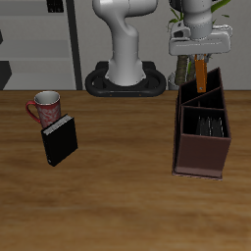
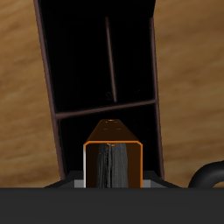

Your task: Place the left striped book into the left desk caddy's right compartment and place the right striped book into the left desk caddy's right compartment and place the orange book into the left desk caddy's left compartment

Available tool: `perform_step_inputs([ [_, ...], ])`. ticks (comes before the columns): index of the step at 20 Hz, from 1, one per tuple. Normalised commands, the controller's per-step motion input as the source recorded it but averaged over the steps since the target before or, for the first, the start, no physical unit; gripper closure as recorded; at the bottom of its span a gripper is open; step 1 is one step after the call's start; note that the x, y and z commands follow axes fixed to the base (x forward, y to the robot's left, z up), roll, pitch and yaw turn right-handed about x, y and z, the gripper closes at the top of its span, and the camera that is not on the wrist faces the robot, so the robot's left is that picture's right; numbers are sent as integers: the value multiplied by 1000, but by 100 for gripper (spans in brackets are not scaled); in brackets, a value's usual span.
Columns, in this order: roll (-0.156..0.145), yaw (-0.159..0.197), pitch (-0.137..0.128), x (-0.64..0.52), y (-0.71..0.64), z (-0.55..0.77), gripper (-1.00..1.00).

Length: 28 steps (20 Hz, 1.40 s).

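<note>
My gripper (image 1: 200, 61) has its jaws clamped on the thin orange book (image 1: 200, 72), upright above the desk caddy (image 1: 202, 155)'s back bay; wrist view alone shows its grey page edge.

there are four books in all: one orange book (image 1: 201, 74), one black book (image 1: 59, 141) standing on the table, and two striped books (image 1: 209, 125) standing together inside the box. there is one tall brown caddy (image 1: 201, 157), one red and white mug (image 1: 46, 105), and one table (image 1: 118, 196).
</note>
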Motion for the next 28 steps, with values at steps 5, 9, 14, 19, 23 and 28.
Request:
perform_step_inputs([
  [5,-4,-4,15,42,12,-117,100],
  [9,-2,-3,26,66,4,-142,100],
  [14,3,6,35,26,8,-159,100],
  [19,-4,-54,69,58,-36,-116,-100],
  [23,2,9,31,39,3,-52,-100],
  [28,-13,2,8,38,-47,-5,-100],
])
